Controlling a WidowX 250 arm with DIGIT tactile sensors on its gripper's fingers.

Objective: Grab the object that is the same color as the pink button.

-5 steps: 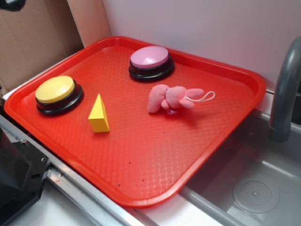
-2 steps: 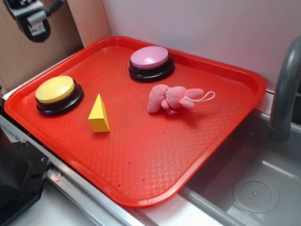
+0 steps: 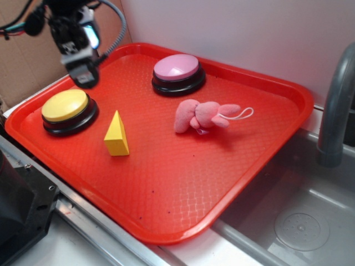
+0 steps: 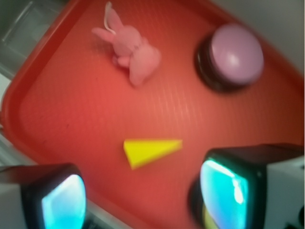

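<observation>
Above the tray's [image 3: 266, 149] ten o'clock corner we see the gripper [image 3: 82, 75] hanging tip-down, just over the yellow button [image 3: 65, 105], blurred. Its jaws stand apart in our wrist view, holding nothing. We find the plush [image 3: 201, 116] lying mid-tray, at five o'clock from the pink button [image 3: 176, 67], well apart from the gripper. At nine o'clock from it stands the yellow block [image 3: 116, 134].

On the tray [image 3: 288, 91], the pink button [image 3: 177, 69] sits at the back, the toy [image 3: 199, 116] just before it, the block [image 3: 116, 134] left of the toy, the yellow button [image 3: 66, 108] beyond.
</observation>
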